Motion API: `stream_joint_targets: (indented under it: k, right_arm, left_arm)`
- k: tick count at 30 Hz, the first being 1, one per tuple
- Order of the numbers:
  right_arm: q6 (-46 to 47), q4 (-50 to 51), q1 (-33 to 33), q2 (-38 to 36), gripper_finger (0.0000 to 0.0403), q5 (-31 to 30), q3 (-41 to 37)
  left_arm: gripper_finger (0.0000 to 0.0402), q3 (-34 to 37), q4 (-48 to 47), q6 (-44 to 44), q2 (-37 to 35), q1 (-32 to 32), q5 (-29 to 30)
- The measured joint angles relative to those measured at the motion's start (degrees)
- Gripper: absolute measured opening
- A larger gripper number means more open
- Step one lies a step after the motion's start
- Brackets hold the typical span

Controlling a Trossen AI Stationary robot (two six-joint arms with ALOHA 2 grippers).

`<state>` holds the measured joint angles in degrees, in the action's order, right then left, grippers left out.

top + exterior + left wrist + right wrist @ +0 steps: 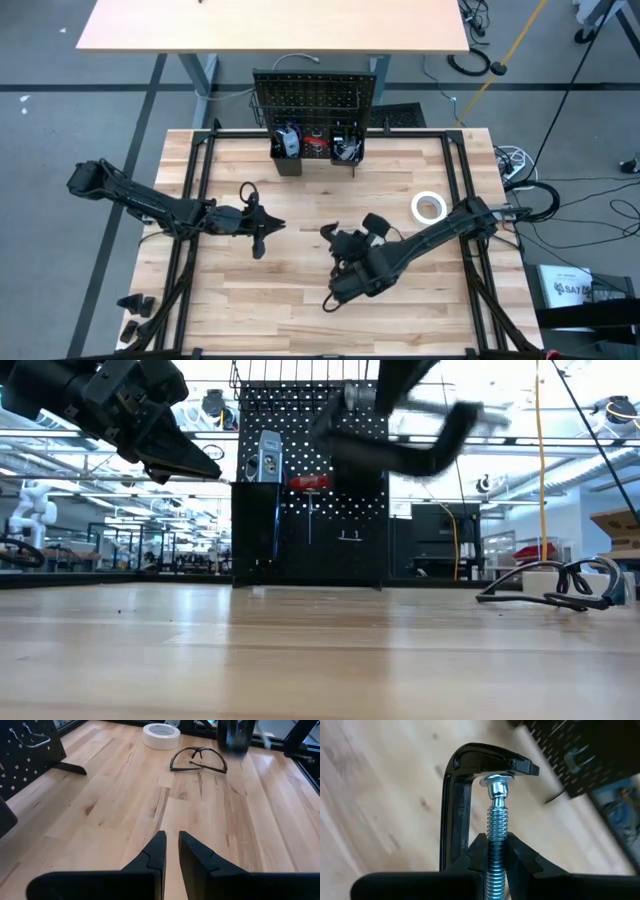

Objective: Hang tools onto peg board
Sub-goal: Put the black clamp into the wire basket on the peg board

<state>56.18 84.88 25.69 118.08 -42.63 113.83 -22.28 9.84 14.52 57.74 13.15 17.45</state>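
You had the right gripper lifted above the pale, planked wooden counter, near its middle. Its two dark, wedge-shaped fingers were pinched on the ribbed silver screw of a glossy black C-clamp. The clamp's curved frame reached forward past the fingertips, and the screw's rounded swivel tip met the flat upper jaw pad. In the low view the clamp hung clear of the wood.

Your left gripper hovered over the left half of the counter, its matte black fingers nearly together with only a thin slit between them, and it held nothing.

Farther across the counter, on the right side, a pair of dark-framed glasses lay with the temples folded loosely beneath the lenses. Just beyond them sat a flat white tape roll, a smooth ring lying on its side.

At the far edge stood the upright black peg board, a rectangular panel dotted with even rows of small holes. In the low view a blue-and-silver tool and a red-headed tool with a thin shaft showed on its face. Two black box bins on its lower part held small items, too small to tell apart.
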Motion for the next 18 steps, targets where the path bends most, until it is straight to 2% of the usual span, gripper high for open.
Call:
stream_joint_targets:
  k: [3, 9, 13, 15, 18]
  right_arm:
    - [-3.4, 4.9, -0.5, 0.0, 0.0030, -2.2, 6.0]
    - [-17.3, 5.0, -2.9, -1.9, 0.0030, -5.0, 15.8]
    - [-25.3, 5.0, -4.7, -5.0, 0.0030, -9.4, 21.2]
    - [-31.3, 2.1, -5.5, -8.1, 0.0030, -12.2, 20.3]
    - [-40.9, -4.5, -8.1, -12.2, 0.0030, -13.0, 20.3]
  left_arm:
    - [0.0042, 0.0, 0.0, -0.1, 0.0, 0.0, 0.0]
    - [0.0042, 0.0, -0.1, -0.1, 0.0, 0.0, 0.0]
    - [0.0042, 0.0, -0.7, -0.1, 0.0, 0.0, 0.0]
    - [0.0042, 0.0, -1.5, -0.2, 0.0, 0.0, 0.0]
    - [0.0042, 0.0, -2.0, -0.5, 0.0, 0.0, 0.2]
